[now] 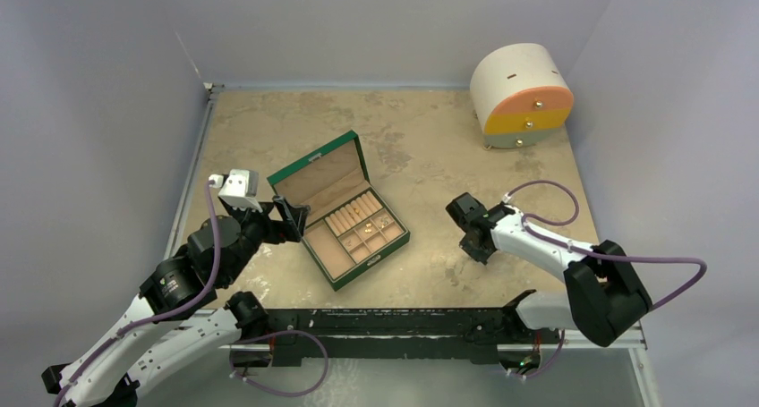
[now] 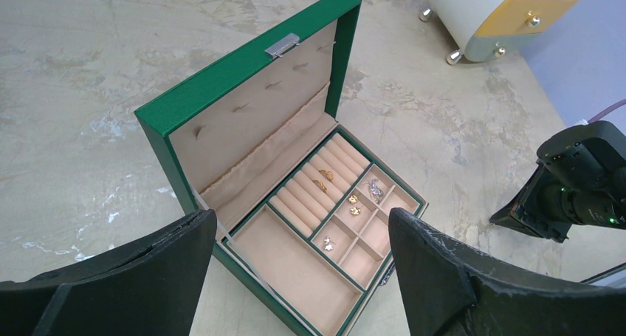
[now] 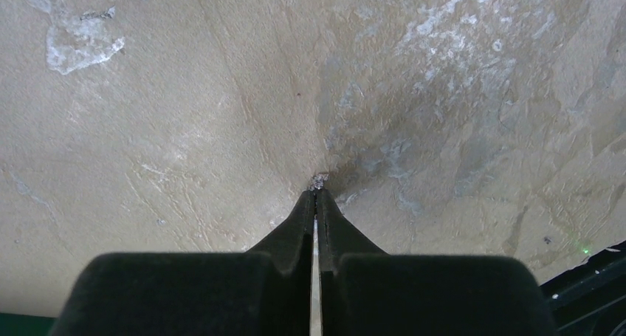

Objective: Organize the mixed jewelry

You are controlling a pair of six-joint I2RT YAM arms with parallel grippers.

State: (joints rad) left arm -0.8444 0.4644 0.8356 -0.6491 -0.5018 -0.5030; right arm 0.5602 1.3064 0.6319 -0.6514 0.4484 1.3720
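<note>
A: The right gripper (image 3: 317, 200)?
B: Jaws pressed together, tips at the table (image 3: 184, 92), touching a tiny silvery piece (image 3: 319, 180); whether it is pinched cannot be told.
A: The left gripper (image 2: 301, 216)?
B: Jaws wide, holding nothing, just beside the open green box (image 2: 243, 66).
A: Beyond them?
B: A gold ring (image 2: 323, 176) in the ring rolls (image 2: 295, 203); small earrings (image 2: 354, 204) in the square compartments (image 2: 363, 261). Farthest, the round cabinet (image 1: 521, 96).

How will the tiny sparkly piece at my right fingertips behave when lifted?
Probably very light: the tiny sparkly piece barely shows beyond the right gripper. Likely slip-prone: the shut tips seem to pinch only its edge.
</note>
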